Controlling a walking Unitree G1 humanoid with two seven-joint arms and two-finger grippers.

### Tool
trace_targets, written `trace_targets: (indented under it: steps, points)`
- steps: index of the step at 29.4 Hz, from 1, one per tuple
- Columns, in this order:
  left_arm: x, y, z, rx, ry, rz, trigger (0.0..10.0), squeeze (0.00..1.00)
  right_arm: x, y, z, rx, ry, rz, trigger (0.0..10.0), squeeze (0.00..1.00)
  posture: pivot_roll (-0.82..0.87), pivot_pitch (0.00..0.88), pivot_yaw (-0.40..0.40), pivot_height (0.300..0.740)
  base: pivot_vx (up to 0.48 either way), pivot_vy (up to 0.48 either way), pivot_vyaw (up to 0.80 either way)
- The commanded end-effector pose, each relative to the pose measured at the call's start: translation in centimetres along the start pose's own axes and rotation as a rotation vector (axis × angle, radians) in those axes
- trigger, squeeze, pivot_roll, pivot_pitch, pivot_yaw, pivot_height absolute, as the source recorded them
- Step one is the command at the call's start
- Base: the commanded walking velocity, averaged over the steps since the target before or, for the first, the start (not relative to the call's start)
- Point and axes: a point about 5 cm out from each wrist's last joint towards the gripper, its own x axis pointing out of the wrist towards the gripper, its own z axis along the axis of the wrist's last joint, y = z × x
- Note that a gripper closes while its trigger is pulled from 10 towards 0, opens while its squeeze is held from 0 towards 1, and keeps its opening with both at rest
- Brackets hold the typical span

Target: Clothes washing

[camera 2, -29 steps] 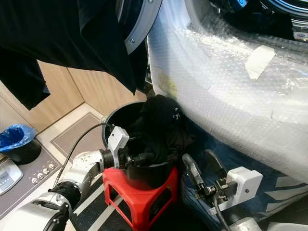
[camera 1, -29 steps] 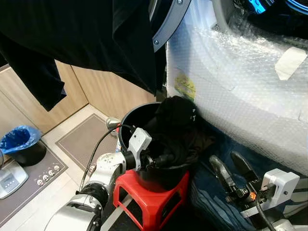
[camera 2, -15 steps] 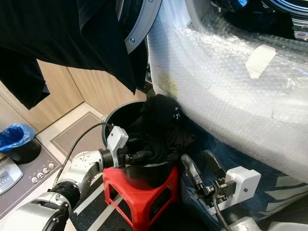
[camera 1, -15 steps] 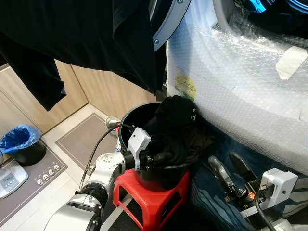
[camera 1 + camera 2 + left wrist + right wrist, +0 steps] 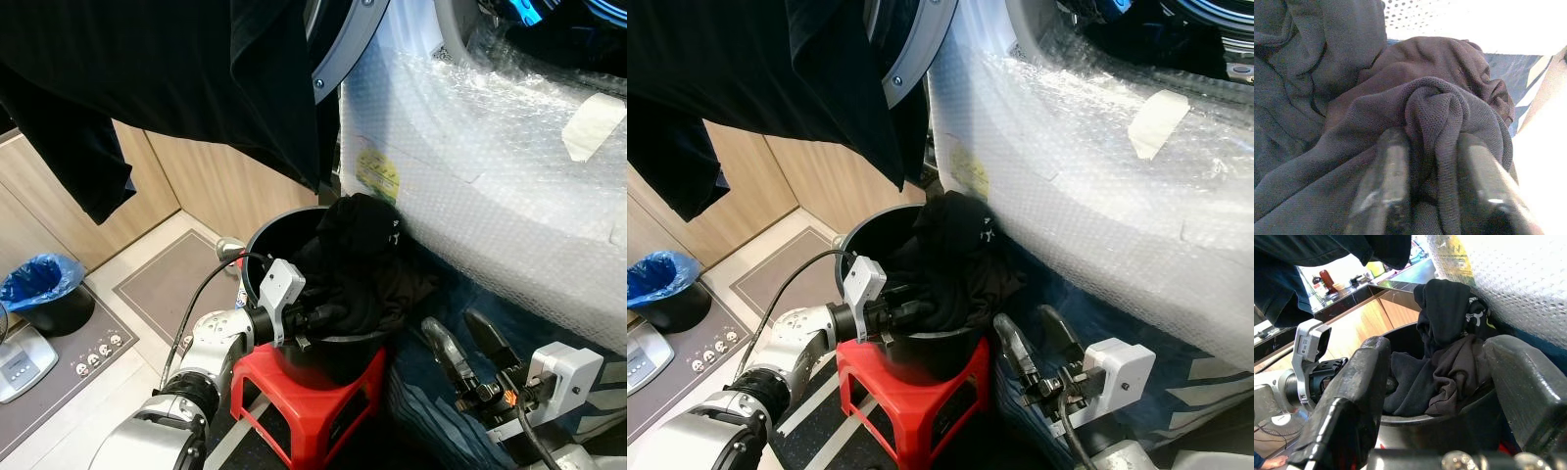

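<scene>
Nearest: the right end effector [image 5: 477, 354] is hovering low beside the red stool [image 5: 313, 392], its two black fingers spread wide and holding nothing. The right wrist view is looking between them straight at the black bucket [image 5: 1425, 423].

Next out: the left end effector [image 5: 323, 315] is reaching over the near rim of the bucket [image 5: 260, 257], which is standing on the stool. In the left wrist view its fingers [image 5: 1383, 181] are pinching a raised fold of the dark clothes [image 5: 1440, 112], cloth bulging up between them. So the grip is on.

The clothes [image 5: 362, 264] are lying heaped in the bucket, piled above the rim and spilling over the side toward the washing machine [image 5: 509, 176]. The heap has no clear long axis. From the left end effector the load is lying directly ahead and in contact; the left arm is plainly the nearer one, the right standing apart.

Judgement: the coming lift is needing an up-and-rightward path, since the drum opening [image 5: 534, 15] is sitting above and beyond the bucket.

Farther: the machine front is wrapped in bubble wrap, bearing a yellowish sticker [image 5: 376, 176] with print too small to read. A dark garment [image 5: 147, 69] is hanging overhead. A small white mark is showing on the clothes; unreadable.
</scene>
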Motion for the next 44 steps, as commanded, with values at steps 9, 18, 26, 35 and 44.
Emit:
trace_targets:
  steps: [9,18,26,35,44]
  points:
    - [-1.8,0.7,-0.1,0.013,-0.100,0.136,0.0,0.00,0.8,0.3,-0.5,0.028,-0.003,0.042,10.0,0.00,-0.27,0.197,0.087,0.740,0.000,0.000,0.00]
    - [-3.0,1.0,0.8,0.061,-0.204,0.248,0.0,0.00,1.5,-0.3,-0.6,0.021,-0.001,0.068,10.0,0.00,-0.24,0.174,0.084,0.740,0.000,0.000,0.00]
    - [-3.1,0.9,0.9,0.063,-0.204,0.255,0.0,0.00,1.5,-0.4,-0.7,0.021,-0.003,0.071,10.0,0.00,-0.24,0.174,0.084,0.740,0.000,0.000,0.00]
    - [-2.2,-1.8,8.0,0.256,-0.477,0.276,10.0,0.00,2.4,-2.9,-0.1,-0.042,0.006,0.095,10.0,0.00,-0.21,0.112,0.082,0.740,0.000,0.000,0.00]
    - [-2.2,-2.2,8.8,0.269,-0.501,0.276,10.0,0.00,2.5,-3.2,0.0,-0.050,0.006,0.097,10.0,0.00,-0.21,0.112,0.082,0.740,0.000,0.000,0.00]
